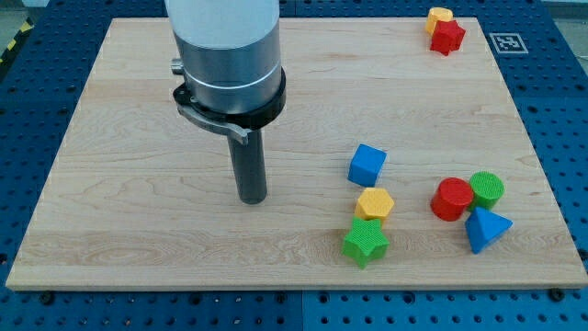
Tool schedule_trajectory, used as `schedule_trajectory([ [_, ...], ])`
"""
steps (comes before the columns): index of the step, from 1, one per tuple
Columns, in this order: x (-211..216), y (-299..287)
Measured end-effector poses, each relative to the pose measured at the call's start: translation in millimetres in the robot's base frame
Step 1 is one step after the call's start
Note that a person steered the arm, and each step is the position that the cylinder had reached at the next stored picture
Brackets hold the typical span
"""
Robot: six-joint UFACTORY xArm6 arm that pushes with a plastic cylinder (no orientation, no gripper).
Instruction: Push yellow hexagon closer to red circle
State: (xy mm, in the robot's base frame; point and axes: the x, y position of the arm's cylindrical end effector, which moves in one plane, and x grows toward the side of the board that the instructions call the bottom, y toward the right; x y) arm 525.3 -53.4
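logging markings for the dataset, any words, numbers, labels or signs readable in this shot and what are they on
No readable words, numbers or brand names anywhere.
The only sign is a black-and-white square marker beside the wooden board's corner at the view's top right; it is a pattern, not text.
The blocks and the arm carry no lettering.

The arm's housing (223, 46) is cut off by the view's top, so only part of it above its grey collar can be seen. The board's (138, 239) near edge is whole; the blue perforated bench (560, 83) runs out of frame on all sides. At the far right corner, the red star (448, 37) hides part of the small yellow block (439, 16), whose shape cannot be told. The marker tag (505, 42) is too small to read. The red circle (452, 199) covers part of the green cylinder's (488, 189) side.
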Motion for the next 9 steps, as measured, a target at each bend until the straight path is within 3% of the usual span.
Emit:
schedule_trajectory([
  [5, 15, 146],
  [9, 49, 143],
])
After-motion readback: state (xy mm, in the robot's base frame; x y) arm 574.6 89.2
